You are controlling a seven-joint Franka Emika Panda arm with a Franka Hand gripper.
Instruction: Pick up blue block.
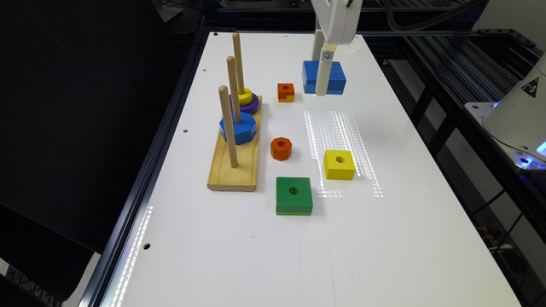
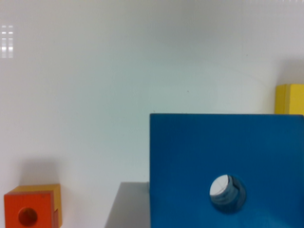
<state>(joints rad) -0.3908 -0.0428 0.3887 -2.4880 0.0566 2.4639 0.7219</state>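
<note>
The blue block (image 1: pixel 335 76) is a flat square piece with a round centre hole, at the far middle of the white table (image 1: pixel 264 256). My gripper (image 1: pixel 322 81) reaches down from above and straddles it, one white finger crossing the block's near face. In the wrist view the blue block (image 2: pixel 228 152) looms large and close, and a grey shadow lies on the table beside it, so it seems held slightly off the surface. The gripper is shut on the block.
A wooden peg stand (image 1: pixel 234 166) holding a blue octagon (image 1: pixel 239 128) and purple and yellow rings is at the exterior view's left. Loose pieces lie nearer: an orange square block (image 1: pixel 286 91) (image 2: pixel 31 211), an orange octagon (image 1: pixel 281 148), a yellow square (image 1: pixel 339 164) and a green square (image 1: pixel 294 195).
</note>
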